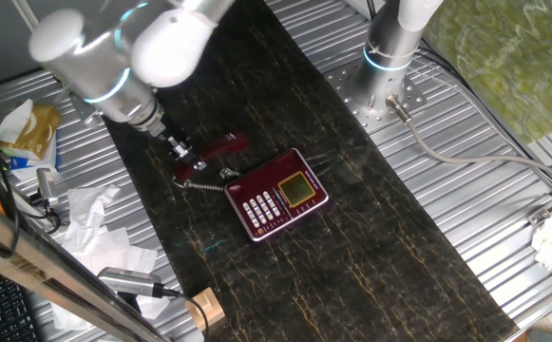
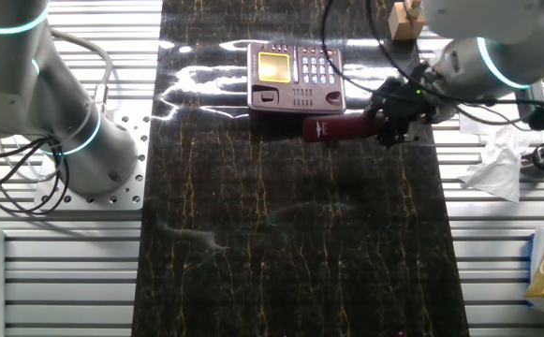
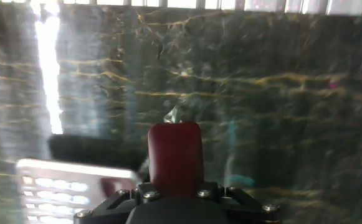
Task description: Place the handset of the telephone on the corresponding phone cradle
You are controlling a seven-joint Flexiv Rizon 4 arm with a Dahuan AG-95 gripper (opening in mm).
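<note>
The dark red handset [image 1: 223, 146] is held in my gripper [image 1: 188, 157], lifted beside the telephone [image 1: 277, 194]. In the other fixed view the handset [image 2: 339, 127] hangs just in front of the phone base [image 2: 295, 78], with my gripper [image 2: 384, 120] shut on its right end. The hand view shows the handset [image 3: 175, 157] sticking out between the jaws, and the keypad [image 3: 62, 186] at lower left. The curly cord [image 1: 202, 185] runs from handset to base. The cradle strip [image 2: 295, 100] along the base's far edge lies bare beside the handset.
A wooden block [image 1: 205, 310] sits at the mat's near corner. Crumpled paper [image 1: 90, 214] and cables lie on the metal table left of the mat. The other arm's base [image 1: 390, 52] stands at the back right.
</note>
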